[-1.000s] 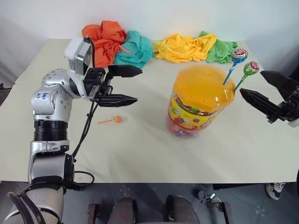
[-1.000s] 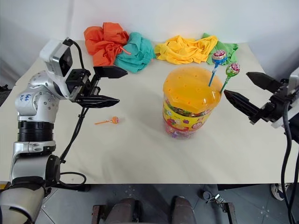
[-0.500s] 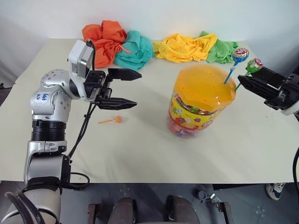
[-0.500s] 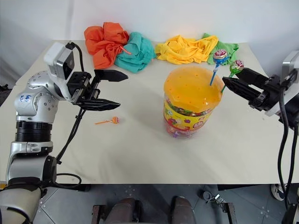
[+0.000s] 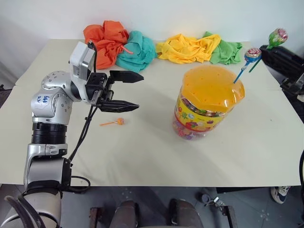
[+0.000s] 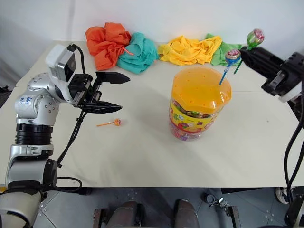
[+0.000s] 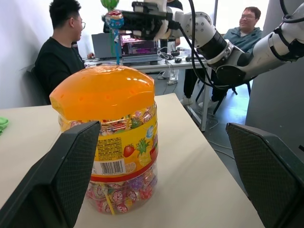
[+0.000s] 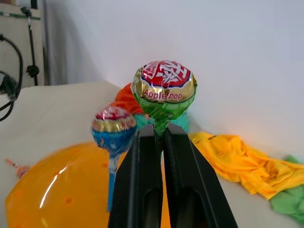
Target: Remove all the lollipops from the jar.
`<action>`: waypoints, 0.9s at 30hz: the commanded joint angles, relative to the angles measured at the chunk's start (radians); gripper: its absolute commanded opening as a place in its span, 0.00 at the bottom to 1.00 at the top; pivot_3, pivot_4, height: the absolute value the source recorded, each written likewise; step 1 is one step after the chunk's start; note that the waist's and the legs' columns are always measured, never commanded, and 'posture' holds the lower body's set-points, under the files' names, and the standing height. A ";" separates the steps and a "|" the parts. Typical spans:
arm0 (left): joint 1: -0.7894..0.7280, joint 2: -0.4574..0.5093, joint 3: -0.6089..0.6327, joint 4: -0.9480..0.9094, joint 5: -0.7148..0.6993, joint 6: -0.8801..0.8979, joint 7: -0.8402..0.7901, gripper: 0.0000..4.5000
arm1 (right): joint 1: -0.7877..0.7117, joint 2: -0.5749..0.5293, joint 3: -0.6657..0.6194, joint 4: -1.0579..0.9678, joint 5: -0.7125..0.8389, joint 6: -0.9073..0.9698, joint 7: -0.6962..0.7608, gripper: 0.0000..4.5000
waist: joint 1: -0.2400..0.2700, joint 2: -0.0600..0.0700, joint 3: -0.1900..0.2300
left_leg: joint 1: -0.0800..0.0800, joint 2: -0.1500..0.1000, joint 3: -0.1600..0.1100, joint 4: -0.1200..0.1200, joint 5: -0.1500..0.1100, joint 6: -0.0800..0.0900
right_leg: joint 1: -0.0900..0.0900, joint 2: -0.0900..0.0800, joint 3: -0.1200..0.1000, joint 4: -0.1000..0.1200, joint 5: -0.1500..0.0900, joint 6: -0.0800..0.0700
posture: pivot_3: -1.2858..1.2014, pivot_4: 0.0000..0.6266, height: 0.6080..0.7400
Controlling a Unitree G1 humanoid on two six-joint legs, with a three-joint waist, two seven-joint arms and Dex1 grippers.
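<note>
Right wrist view: green lollipop between right pincer tips

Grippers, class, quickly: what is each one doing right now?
Left gripper: open, holding nothing.
Right gripper: shut on the green lollipop, lifted clear of the jar.

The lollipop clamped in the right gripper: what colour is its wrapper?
Green foil with a red-and-white top, lollipop in the right gripper; clearest in the right wrist view.

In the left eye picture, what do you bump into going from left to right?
Left end effector → orange-stick lollipop on the table → jar → blue-stick lollipop → green-stick lollipop pinched in the right end effector.
</note>
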 commanded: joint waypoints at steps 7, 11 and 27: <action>-0.023 -0.013 -0.003 0.023 -0.010 -0.027 -0.053 1.00 | 0.197 -0.112 -0.275 -0.103 0.016 0.274 -0.176 0.01 | 0.007 0.000 0.000 | -0.001 0.000 0.000 0.000 0.000 0.000 | 0.000 0.000 -0.001 -0.001 0.000 0.000 | 0.52 0.24 1.00; -0.025 -0.016 -0.007 0.032 -0.016 -0.031 -0.071 1.00 | 0.379 -0.108 -0.353 -0.158 0.020 0.496 -0.275 0.01 | 0.003 0.000 0.000 | -0.001 -0.001 0.000 0.001 -0.001 0.001 | 0.000 -0.001 -0.001 0.000 0.000 0.000 | 0.52 0.24 1.00; 0.026 0.051 -0.025 -0.016 -0.017 -0.017 -0.057 1.00 | 0.391 0.193 -0.097 -0.066 -0.086 0.752 -0.561 0.01 | 0.002 0.002 -0.001 | -0.001 -0.001 0.000 0.000 -0.001 0.002 | -0.001 -0.001 0.001 -0.001 0.000 0.001 | 0.52 0.24 1.00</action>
